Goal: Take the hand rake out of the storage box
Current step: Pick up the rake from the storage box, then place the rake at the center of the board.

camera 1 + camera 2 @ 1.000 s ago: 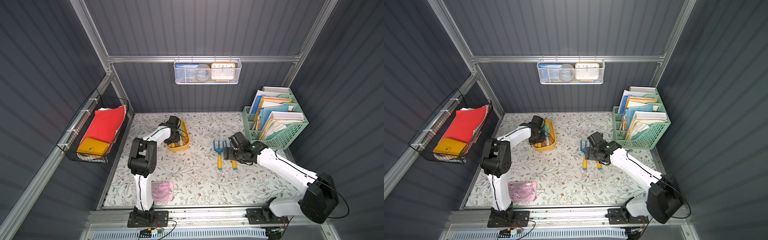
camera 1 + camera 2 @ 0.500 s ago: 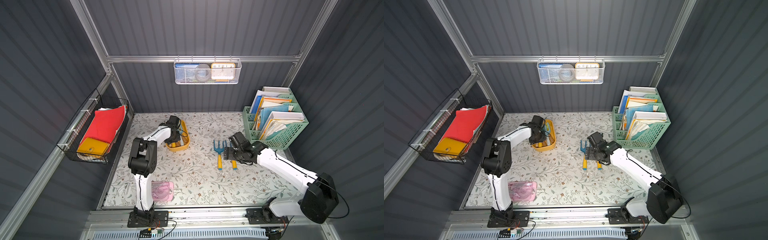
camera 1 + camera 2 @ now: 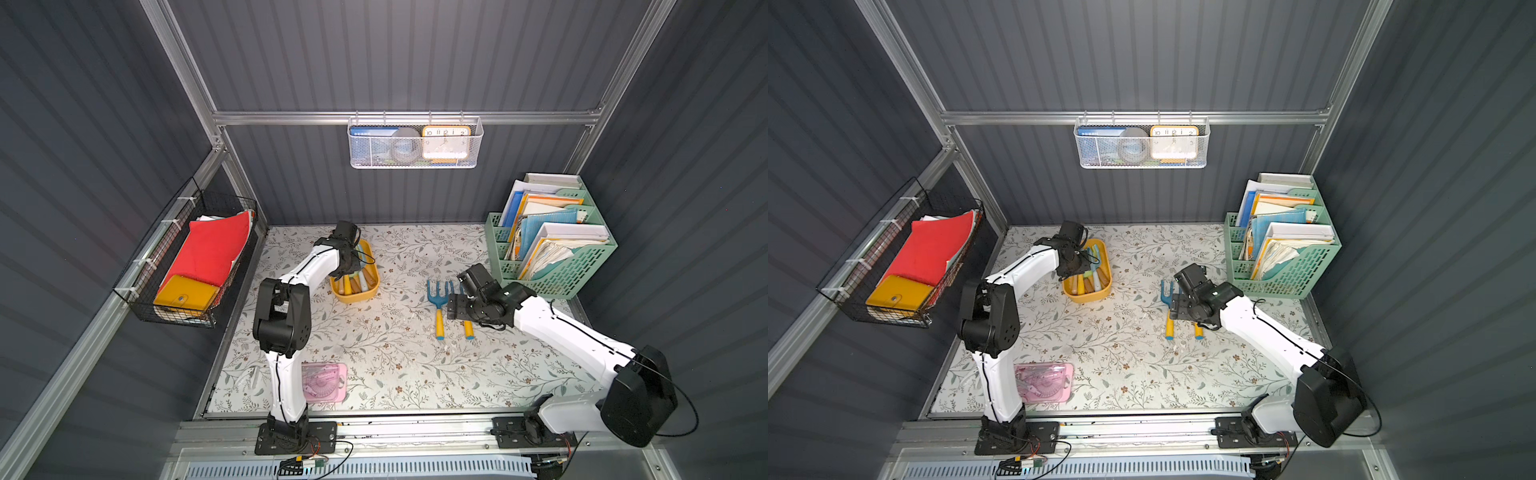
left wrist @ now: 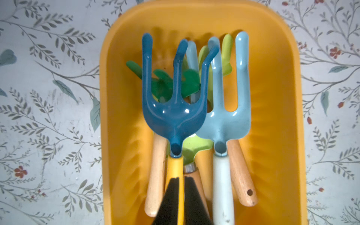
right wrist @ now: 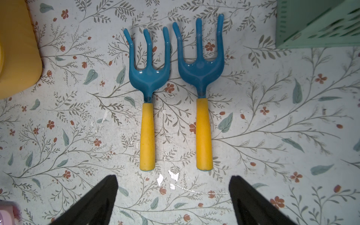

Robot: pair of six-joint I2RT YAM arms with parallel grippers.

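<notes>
Two blue rakes point(image 5: 149, 78) with yellow handles lie side by side on the table point(image 3: 395, 353), at about 3 o'clock from the storage box point(image 3: 353, 296) point(image 3: 1086, 296) in both top views. The right gripper point(image 5: 173, 176) hangs over them with its fingers spread wide, holding nothing. The box sits toward 11 o'clock of the table. Inside it, the left gripper point(image 4: 181, 179) pinches the yellow handle of the hand rake point(image 4: 174, 115), which lies on top of other tools point(image 4: 226, 120).

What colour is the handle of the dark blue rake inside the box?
Its handle is yellow, best seen in the left wrist view.
</notes>
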